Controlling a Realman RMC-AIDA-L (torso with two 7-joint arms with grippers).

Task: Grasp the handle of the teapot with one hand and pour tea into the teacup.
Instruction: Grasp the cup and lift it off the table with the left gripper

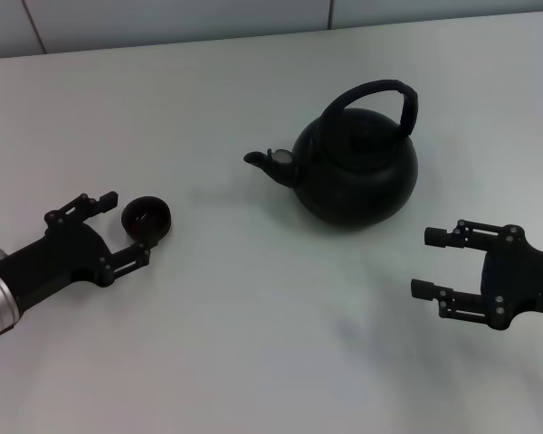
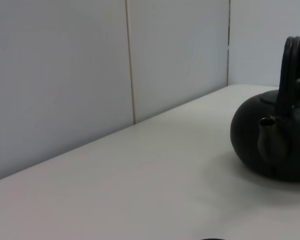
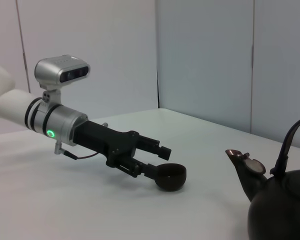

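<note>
The matte-black teapot [image 1: 355, 176] stands right of the table's middle, its spout [image 1: 259, 159] pointing left and its arched handle [image 1: 381, 94] upright. The small black teacup [image 1: 147, 218] sits at the left. My left gripper [image 1: 127, 228] is open, with the teacup between or just past its fingertips; the right wrist view shows this gripper [image 3: 159, 161] at the teacup [image 3: 170, 176]. My right gripper [image 1: 426, 263] is open and empty, low in front of the teapot and to its right, apart from it. The left wrist view shows the teapot [image 2: 275, 150] and handle [image 2: 291, 65].
The white table [image 1: 253, 344] reaches back to a grey panelled wall [image 1: 163, 23]. A camera [image 3: 62, 72] sits on the left arm's wrist. Nothing else stands on the table.
</note>
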